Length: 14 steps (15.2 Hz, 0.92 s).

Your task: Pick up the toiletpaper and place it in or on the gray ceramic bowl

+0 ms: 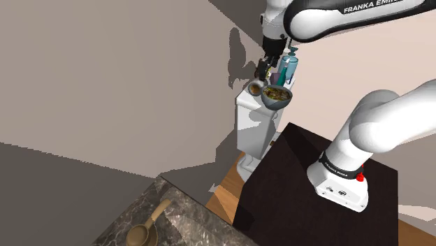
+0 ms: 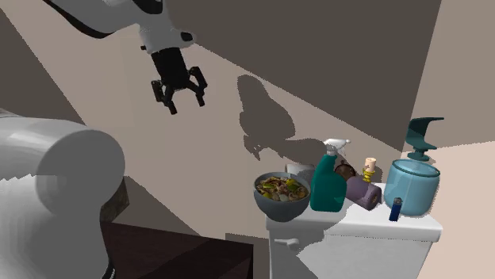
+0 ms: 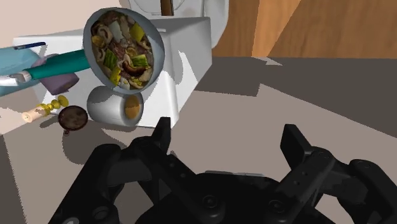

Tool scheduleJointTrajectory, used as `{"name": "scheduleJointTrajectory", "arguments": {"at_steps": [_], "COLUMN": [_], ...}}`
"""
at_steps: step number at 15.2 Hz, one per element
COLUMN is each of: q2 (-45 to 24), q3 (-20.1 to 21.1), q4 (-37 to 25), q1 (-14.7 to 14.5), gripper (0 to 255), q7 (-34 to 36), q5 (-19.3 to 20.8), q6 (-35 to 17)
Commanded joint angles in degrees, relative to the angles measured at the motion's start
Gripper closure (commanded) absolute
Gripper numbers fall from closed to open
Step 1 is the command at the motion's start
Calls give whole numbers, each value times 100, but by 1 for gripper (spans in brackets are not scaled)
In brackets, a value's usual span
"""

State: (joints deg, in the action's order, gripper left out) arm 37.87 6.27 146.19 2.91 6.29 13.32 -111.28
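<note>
Toiletpaper (image 3: 114, 108) lies on its side on the toilet tank (image 3: 184, 38), just beside the food-filled bowl (image 3: 161, 60), perhaps touching it. Light, soft and easily crushed, so likely best pinched gently across the barrel. Gripper (image 3: 226, 133) hangs above, fingers spread, holding nothing.

So the white toilet tank (image 2: 412, 230) lid is pretty crowded: a teal plastic spray bottle with a white trigger (image 2: 327, 186), a purple cylinder (image 2: 363, 194) lying at its 3 o'clock, then a light blue lidded jar (image 2: 412, 186), with a small dark blue bottle (image 2: 395, 208) at the jar's 7 o'clock.
</note>
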Motion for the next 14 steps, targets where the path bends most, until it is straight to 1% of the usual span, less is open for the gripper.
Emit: {"name": "scheduleJointTrajectory", "arguments": {"at_steps": [1,4,7,9,11,14], "q2": [-322,-817,-1402,-1837,-2306,-3055], "q3": [195,456,739,923,1089,1228], "q4": [182,357,415,379,280,27], "q1": [137,434,824,1110,1392,1704], "gripper": [0,0,0,0,0,0], "q7": [263,708,1305,1797,2350,3216], "q5": [376,1050,1894,2568,3317,4504], "q6": [-472,-1054,-1542,-1774,-1899,-1856]}}
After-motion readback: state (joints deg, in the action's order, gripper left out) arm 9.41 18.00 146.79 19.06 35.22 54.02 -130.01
